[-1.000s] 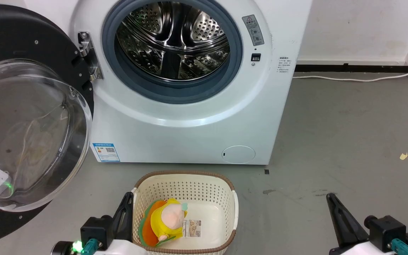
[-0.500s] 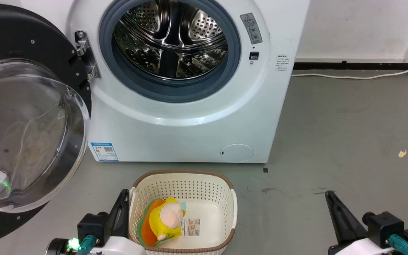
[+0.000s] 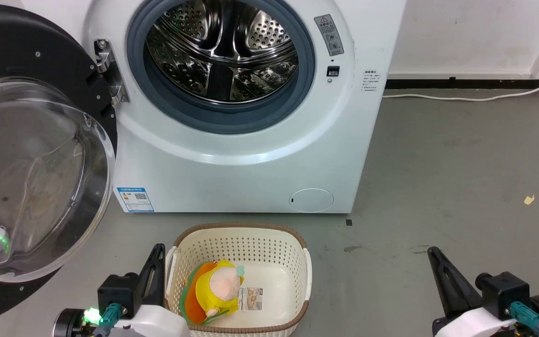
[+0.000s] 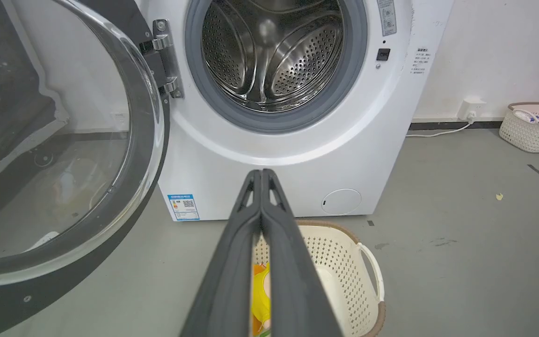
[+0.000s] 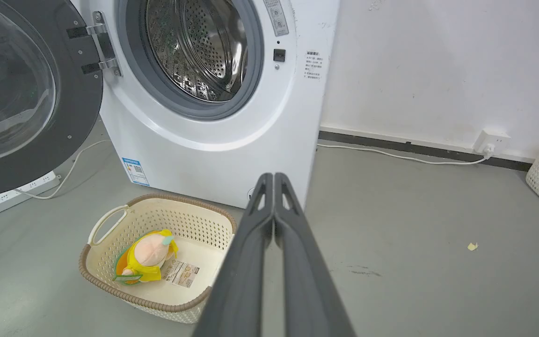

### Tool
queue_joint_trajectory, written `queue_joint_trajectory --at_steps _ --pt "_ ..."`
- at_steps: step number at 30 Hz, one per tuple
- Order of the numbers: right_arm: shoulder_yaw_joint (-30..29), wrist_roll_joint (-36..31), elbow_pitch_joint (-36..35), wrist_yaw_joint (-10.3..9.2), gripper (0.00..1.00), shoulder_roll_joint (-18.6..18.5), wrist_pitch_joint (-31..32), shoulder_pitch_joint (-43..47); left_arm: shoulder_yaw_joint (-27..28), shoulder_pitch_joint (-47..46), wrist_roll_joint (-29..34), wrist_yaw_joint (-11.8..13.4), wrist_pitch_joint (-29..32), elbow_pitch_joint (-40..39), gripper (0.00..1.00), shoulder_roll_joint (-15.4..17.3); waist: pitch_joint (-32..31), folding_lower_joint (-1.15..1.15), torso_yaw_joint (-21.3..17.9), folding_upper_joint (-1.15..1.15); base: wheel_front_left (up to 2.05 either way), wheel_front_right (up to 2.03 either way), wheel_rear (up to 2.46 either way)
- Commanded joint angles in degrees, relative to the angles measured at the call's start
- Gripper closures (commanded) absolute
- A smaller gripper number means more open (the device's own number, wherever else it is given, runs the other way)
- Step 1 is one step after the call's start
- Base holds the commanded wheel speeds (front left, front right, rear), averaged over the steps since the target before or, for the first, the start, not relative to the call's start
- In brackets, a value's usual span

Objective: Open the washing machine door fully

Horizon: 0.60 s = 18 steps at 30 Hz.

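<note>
A: Where is the washing machine door (image 3: 35, 159)?

B: Up and to the left of the left claw (image 3: 158, 250), well apart from it. It is swung wide on its hinge (image 3: 108, 70), glass bowl facing out, right off the drum mouth (image 3: 222, 51) of the washing machine (image 3: 232, 173).

A: So which step is this?

B: I judge the opening done, or all but done. Neither claw touches the door. The left claw has its fingers pressed together on nothing. The right claw (image 3: 434, 255) is the same, low over the floor (image 3: 438, 164).

A: And next?

B: If the hinge has any swing left, the left claw would need to rise up and leftward to the door's near rim and push it outward, keeping off the glass. Otherwise the job calls only for keeping clear.

A: Containers?

B: A cream perforated basket (image 3: 297, 248) sits on the floor between the two claws, just beside the left one — whether they touch I cannot tell. In it lies a yellow-and-orange plush toy (image 3: 215, 288) with a printed card (image 3: 251, 299) next to it. In the left wrist view a second basket (image 4: 527, 135) stands far to the right of that claw, by the wall — it holds coloured things too small to name.
</note>
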Motion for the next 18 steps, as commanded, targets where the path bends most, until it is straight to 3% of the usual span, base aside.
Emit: queue_joint_trajectory --at_steps 1,18 --pt "0.11 -0.25 -0.41 0.04 1.00 0.22 0.23 -1.08 0.28 -0.60 0.50 -0.15 0.28 -0.45 1.00 -0.38 0.02 0.00 -0.02 0.00 0.00 0.00 0.00" --pt "0.32 -1.00 -0.99 0.04 1.00 0.26 2.16 -2.18 1.91 -1.04 2.28 -0.67 2.26 -1.77 1.00 -0.82 0.43 0.00 -0.47 0.00 0.00 0.00 0.00"
